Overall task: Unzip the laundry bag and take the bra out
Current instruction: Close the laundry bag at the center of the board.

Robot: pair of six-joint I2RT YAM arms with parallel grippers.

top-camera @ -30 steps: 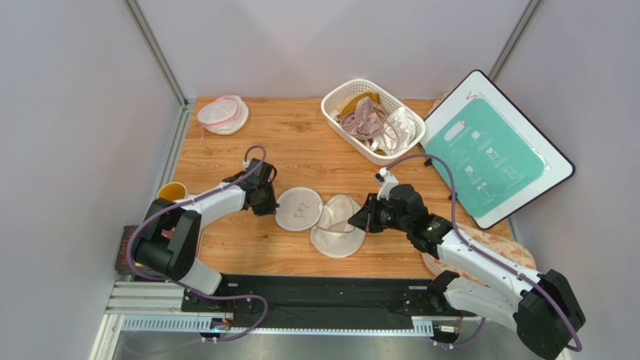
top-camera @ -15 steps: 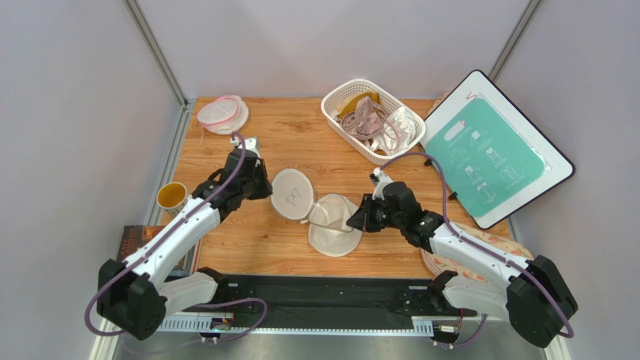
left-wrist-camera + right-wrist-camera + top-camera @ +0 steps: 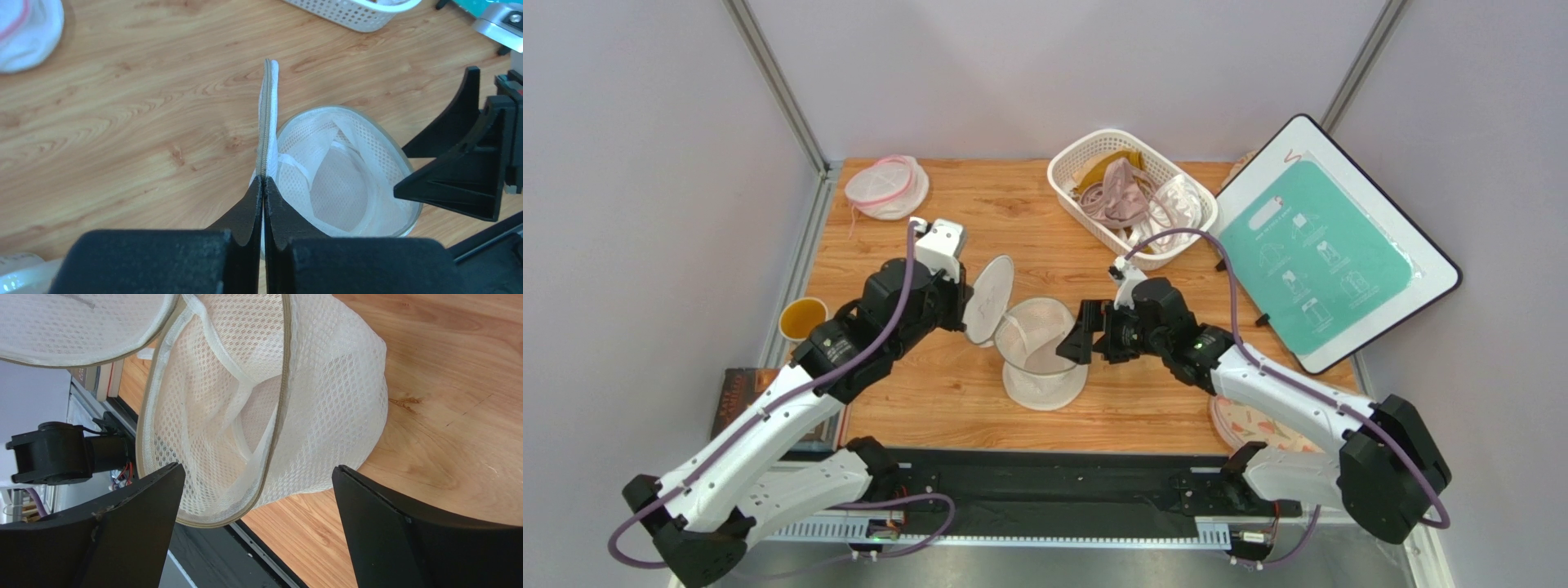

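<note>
The whitish mesh laundry bag point(image 3: 1041, 361) stands upright mid-table with its mouth open upward. Its round lid point(image 3: 989, 299) is raised on edge, and my left gripper point(image 3: 960, 306) is shut on the lid's zipper rim point(image 3: 266, 122). In the left wrist view the jaws point(image 3: 264, 179) pinch that rim, and the bag's inside point(image 3: 344, 177) shows only white mesh and a white band. My right gripper point(image 3: 1085, 336) stands open just right of the bag, its fingers either side of the bag's wall point(image 3: 319, 404) without touching it. The mauve bra point(image 3: 1120, 194) lies in the basket.
The white basket point(image 3: 1063, 184) at the back also holds a mustard and a white garment. A flat round pouch with a pink rim point(image 3: 886, 186) lies back left. A yellow cup point(image 3: 803, 319) sits at the left edge, and a teal-and-white board point(image 3: 1326, 239) leans at the right.
My left arm raised the lid up and back, and the bag stayed standing upright. My right gripper let go of the bag's rim and opened wide.
</note>
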